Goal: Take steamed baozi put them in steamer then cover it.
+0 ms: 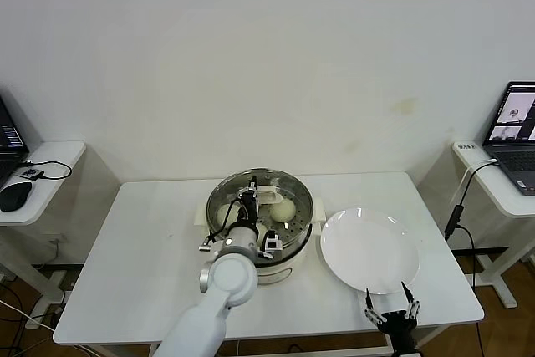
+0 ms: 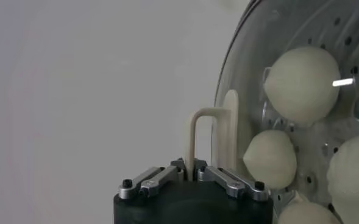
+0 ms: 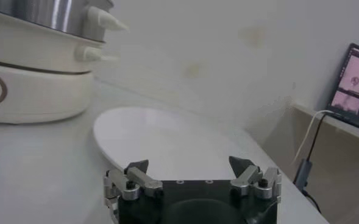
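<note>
The steel steamer (image 1: pixel 288 261) stands mid-table on its cream base. Several cream-white baozi (image 2: pixel 301 85) lie on its perforated tray (image 2: pixel 356 36), seen through the round glass lid (image 2: pixel 243 67). At least two baozi (image 1: pixel 285 208) show in the head view. My left gripper (image 2: pixel 190 172) is shut on the lid's cream loop handle (image 2: pixel 206 131) and holds the lid (image 1: pixel 292 186) over the steamer. I cannot tell if the lid rests on the rim. My right gripper (image 1: pixel 391 311) is open and empty near the table's front edge, just in front of the plate; it also shows in the right wrist view (image 3: pixel 191 163).
An empty flat white plate (image 1: pixel 370 250) lies right of the steamer, also in the right wrist view (image 3: pixel 161 134), where the steamer's base (image 3: pixel 27 79) shows too. Side desks carry a laptop (image 1: pixel 514 135) at right and a mouse (image 1: pixel 15 196) at left.
</note>
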